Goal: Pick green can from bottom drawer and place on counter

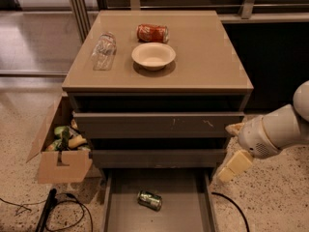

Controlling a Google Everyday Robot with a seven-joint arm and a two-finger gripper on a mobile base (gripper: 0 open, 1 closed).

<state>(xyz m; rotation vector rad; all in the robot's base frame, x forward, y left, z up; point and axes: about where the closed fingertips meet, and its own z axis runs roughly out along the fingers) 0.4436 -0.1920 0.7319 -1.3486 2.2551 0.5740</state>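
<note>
Green can [149, 200] is lying sideways inside the open bottom drawer [183, 212]. Gripper [227, 152] is hovering above the drawer's right wall, fingers spread, empty. Can is probably light, slippery and dentable, suiting a gentle mid-body grip.

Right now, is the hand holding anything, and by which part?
Nothing is held. The hand is open and empty, at the right side of the drawers; the green can lies in the bottom drawer.
</note>
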